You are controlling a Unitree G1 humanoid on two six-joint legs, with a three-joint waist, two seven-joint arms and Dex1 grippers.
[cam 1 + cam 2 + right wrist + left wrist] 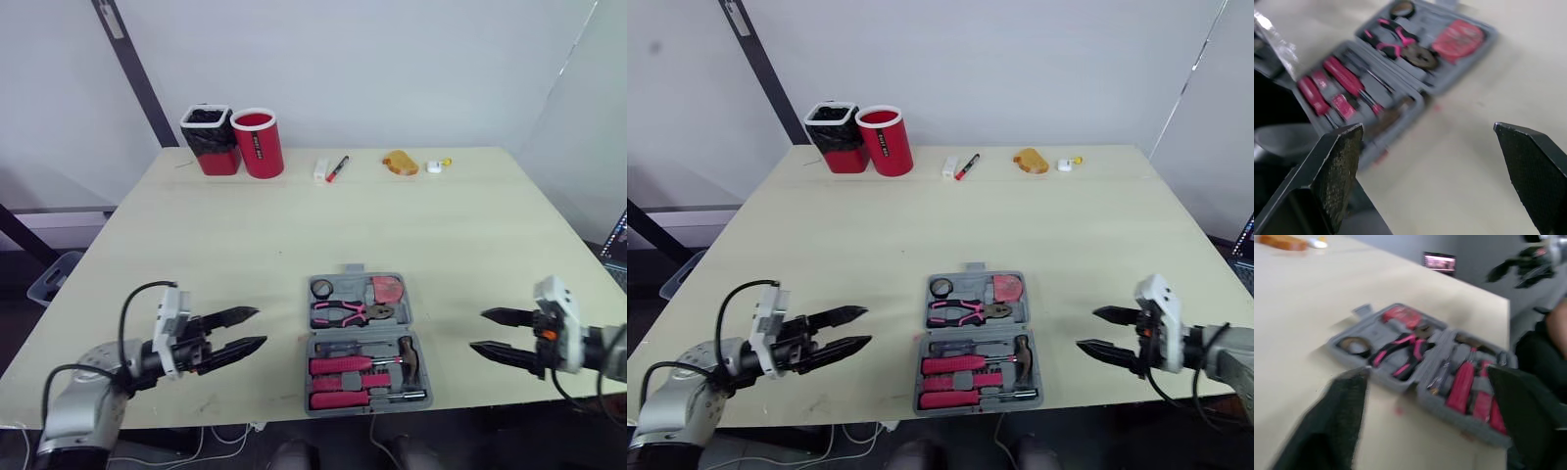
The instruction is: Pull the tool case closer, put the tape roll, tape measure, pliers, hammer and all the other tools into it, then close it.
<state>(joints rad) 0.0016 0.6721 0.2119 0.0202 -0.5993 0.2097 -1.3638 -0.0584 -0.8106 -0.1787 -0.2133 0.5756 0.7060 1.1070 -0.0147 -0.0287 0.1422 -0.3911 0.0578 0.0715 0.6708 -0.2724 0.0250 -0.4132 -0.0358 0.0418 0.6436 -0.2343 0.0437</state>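
Your left gripper (261,326) and right gripper (477,330) hover with fingers spread. The open grey plastic tool case (358,333) lies between them, touching neither, with the pink-handled pliers (338,312) inside. A red cylindrical cup (258,143) and a black-lined red bin (209,139) stand well beyond.

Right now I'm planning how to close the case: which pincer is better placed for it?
Probably right, though narrowly: the open right pincer sits slightly nearer the open tool case than the open left pincer; both flank its hinge line.
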